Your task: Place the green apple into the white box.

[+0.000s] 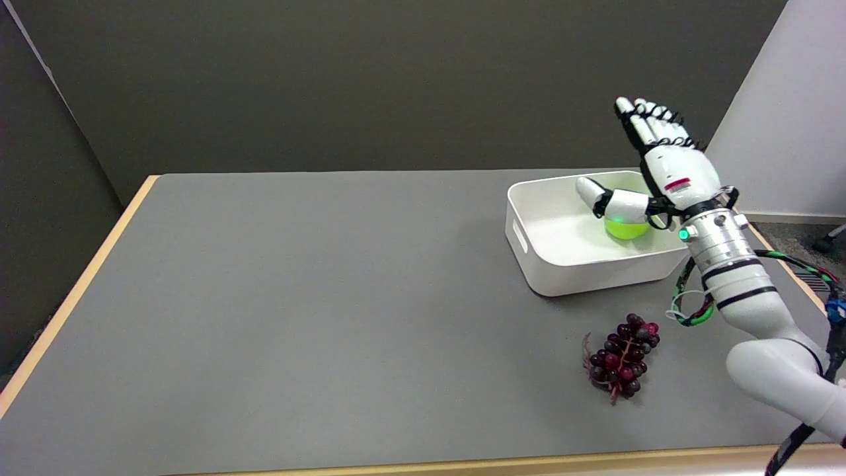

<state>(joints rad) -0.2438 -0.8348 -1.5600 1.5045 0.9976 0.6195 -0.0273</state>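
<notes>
Nearest, dark grapes (622,357) on grey table (297,297), beyond them green apple (625,228) apparently resting in white box (581,231), right hand (661,165) spread wide above, holding nothing, thumb close over fruit: risk of nudging apple or box rim when lifting away.

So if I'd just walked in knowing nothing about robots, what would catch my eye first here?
Probably the right hand, raised with its fingers spread over the white box at the table's far right. Next, the bright green apple lying inside that box, partly hidden behind the thumb. Then the dark red grapes on the grey table, just in front of the box.
</notes>
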